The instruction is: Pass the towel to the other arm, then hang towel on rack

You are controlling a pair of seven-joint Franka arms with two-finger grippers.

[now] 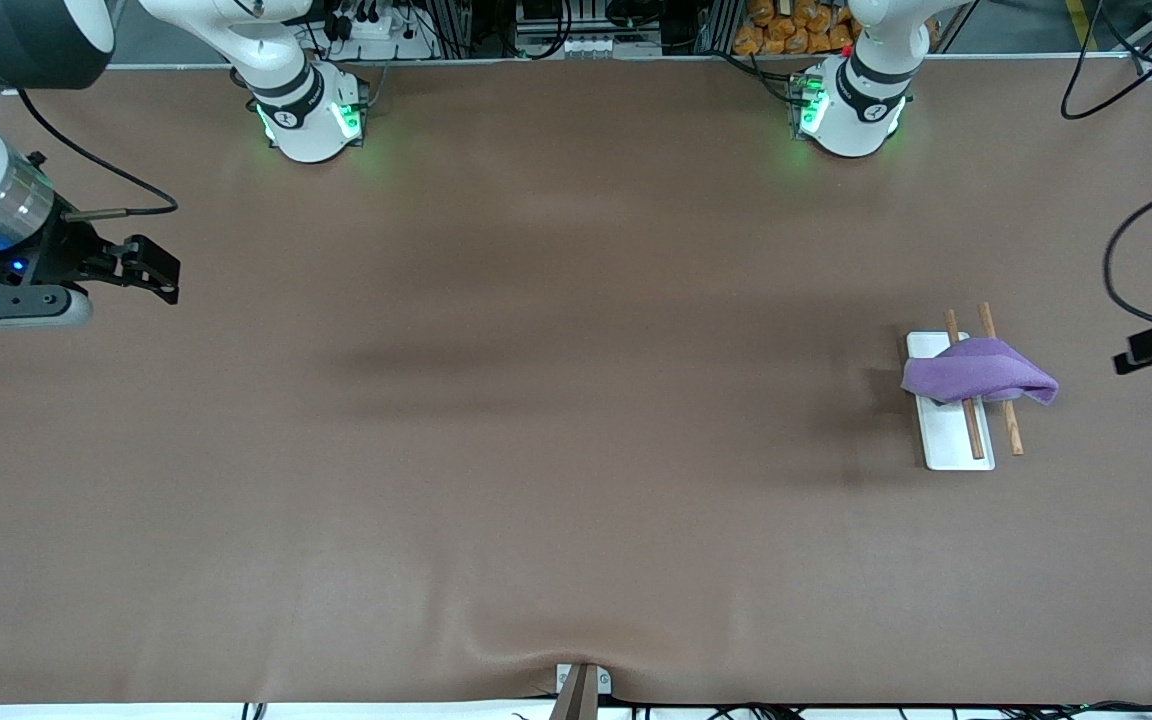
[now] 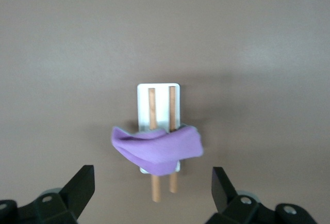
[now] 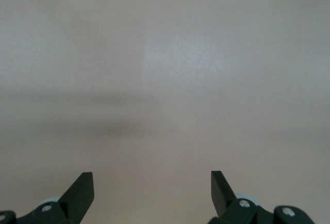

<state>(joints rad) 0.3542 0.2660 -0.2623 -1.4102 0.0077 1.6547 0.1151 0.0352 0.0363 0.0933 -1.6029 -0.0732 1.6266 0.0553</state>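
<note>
Front view: towel [image 1: 978, 371] draped across both rods of rack [image 1: 956, 418], toward the left arm's end of the table. Left gripper [image 2: 153, 193] up in the air just beside rack, spread wide, holding nothing. Right gripper [image 1: 158, 270] well apart, waiting, likewise agape and unladen.

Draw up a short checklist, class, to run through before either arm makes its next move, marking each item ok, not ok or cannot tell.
1. Towel draped over both rods of the rack: ok.
2. Towel free of both hands: ok.
3. Left hand open, above the table near the rack: ok.
4. Right hand open, over bare table at its own end: ok.
5. Rack base flat on the table: ok.
6. Towel hanging securely: cannot tell.
</note>
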